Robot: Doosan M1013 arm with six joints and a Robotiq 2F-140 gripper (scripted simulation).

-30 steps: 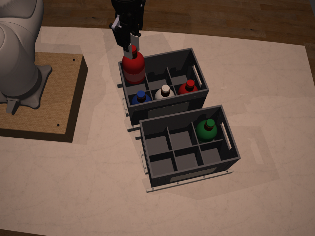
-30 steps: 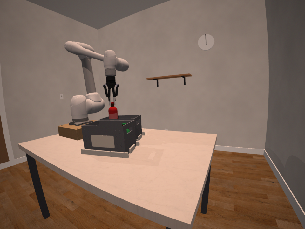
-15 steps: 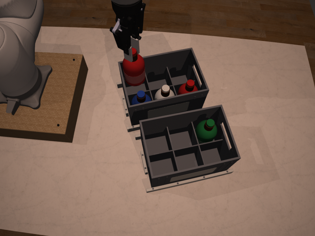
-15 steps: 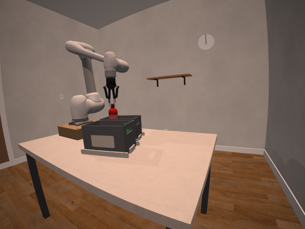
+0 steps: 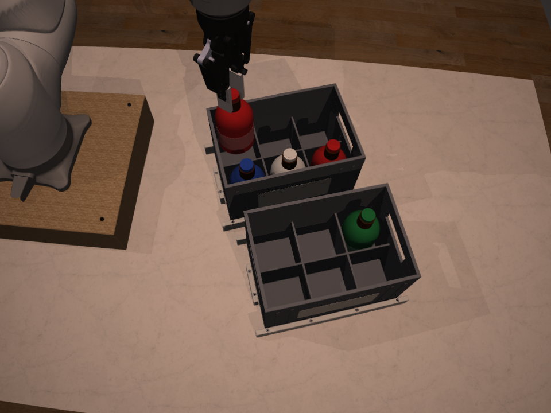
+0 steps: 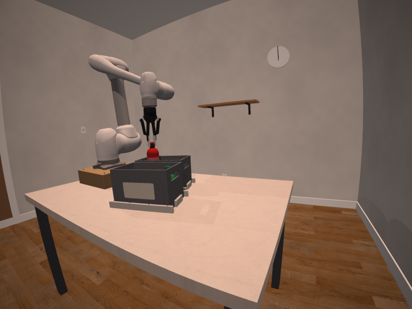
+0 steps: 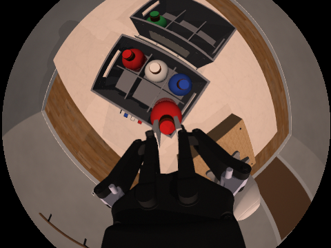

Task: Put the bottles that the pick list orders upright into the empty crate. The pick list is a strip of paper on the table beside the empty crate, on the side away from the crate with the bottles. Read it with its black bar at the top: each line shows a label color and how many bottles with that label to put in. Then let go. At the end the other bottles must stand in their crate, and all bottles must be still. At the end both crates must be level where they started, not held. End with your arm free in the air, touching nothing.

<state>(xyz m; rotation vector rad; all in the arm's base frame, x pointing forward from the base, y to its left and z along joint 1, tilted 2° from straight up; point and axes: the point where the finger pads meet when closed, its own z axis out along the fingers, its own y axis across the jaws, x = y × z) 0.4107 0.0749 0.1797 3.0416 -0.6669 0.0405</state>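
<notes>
A pale, faintly veined desk [image 5: 178, 338] [image 6: 213, 232] [image 7: 238, 93] on dark legs stands on a brown plank floor [image 5: 400, 44] [image 6: 332, 252], between plain grey walls. On one wall I see a round clock [image 6: 278, 56] and a wooden shelf [image 6: 229, 103] on black brackets. The white arm [image 5: 26, 102] [image 6: 124, 139] rises from a wooden block [image 5: 102, 178] [image 6: 96, 177] [image 7: 227, 138].

Its black hand [image 5: 231, 90] [image 6: 152, 141] [image 7: 167, 124] is pinching a red bottle [image 5: 234, 116] [image 6: 152, 153] [image 7: 166, 111] by the neck, upright, partly inside a corner compartment of the far crate [image 5: 284, 96] [image 6: 184, 158] [image 7: 110, 102]. Blue [image 5: 247, 171] [image 7: 180, 85], white [image 5: 288, 164] [image 7: 156, 71] and red [image 5: 329, 155] [image 7: 133, 59] bottles share that crate. A green bottle [image 5: 361, 227] [image 6: 171, 174] [image 7: 156, 20] stands in a corner compartment of the near crate [image 5: 326, 293] [image 6: 116, 176] [image 7: 207, 60].

The pick list [image 7: 132, 118] shows only in the wrist view, its blue, white and red marks tiny; I cannot make out the counts. The crate walls hide the lower parts of the bottles, and the top view cuts off the arm.
</notes>
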